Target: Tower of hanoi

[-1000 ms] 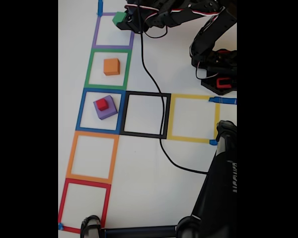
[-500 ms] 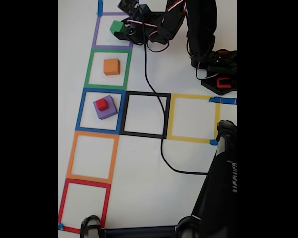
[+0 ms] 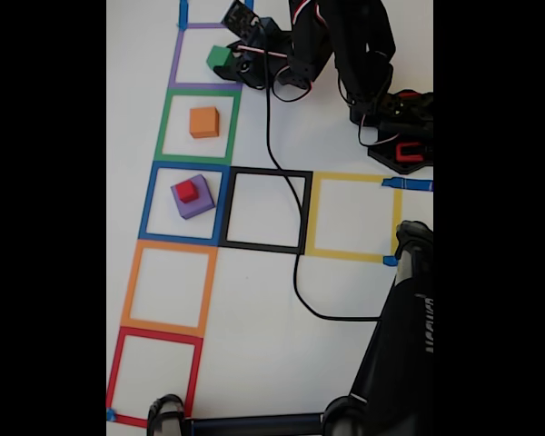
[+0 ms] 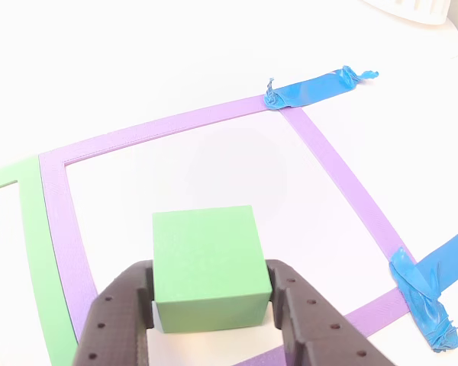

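My gripper (image 3: pixel 225 60) is shut on the green cube (image 3: pixel 219 56) inside the purple tape square (image 3: pixel 175 64) at the top of the fixed view. In the other view the green cube (image 4: pixel 206 263) sits between both dark fingers (image 4: pixel 118 313) of the gripper (image 4: pixel 211 284), low over the white surface; I cannot tell if it touches. The orange cube (image 3: pixel 203 122) lies alone in the green tape square. The small red cube (image 3: pixel 188 191) rests on top of the purple cube (image 3: pixel 196 203) in the blue tape square.
Black (image 3: pixel 265 171), yellow (image 3: pixel 350 177), orange (image 3: pixel 168 245) and red (image 3: pixel 154 334) tape squares hold nothing. A black cable (image 3: pixel 295 263) trails across the black square. The arm's base (image 3: pixel 400 136) stands at the upper right; a black stand (image 3: pixel 400 345) fills the lower right.
The gripper has carried the green cube down the fixed view from the purple square's top edge into its inside, and the arm's links have swung left.
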Motion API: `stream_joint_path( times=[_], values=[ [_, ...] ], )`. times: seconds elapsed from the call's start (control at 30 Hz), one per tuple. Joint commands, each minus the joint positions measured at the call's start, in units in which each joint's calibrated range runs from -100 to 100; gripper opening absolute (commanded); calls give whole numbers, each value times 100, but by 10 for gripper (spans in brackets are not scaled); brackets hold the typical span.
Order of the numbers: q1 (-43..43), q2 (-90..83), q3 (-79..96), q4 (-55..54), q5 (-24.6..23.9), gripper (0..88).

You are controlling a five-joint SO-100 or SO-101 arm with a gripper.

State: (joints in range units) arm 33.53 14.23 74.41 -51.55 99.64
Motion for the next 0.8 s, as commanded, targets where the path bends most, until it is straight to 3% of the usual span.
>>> stream_joint_path(
  times=[0.0,0.2,0.5,0.6,0.77],
  values=[
    [3,-22,-150,-124,36,99],
    [41,-30,-160,-124,36,214],
    [166,-555,-105,143,36,223],
    [281,-1459,40,1001,36,198],
    [358,-3704,86,3625,36,103]
  ],
)
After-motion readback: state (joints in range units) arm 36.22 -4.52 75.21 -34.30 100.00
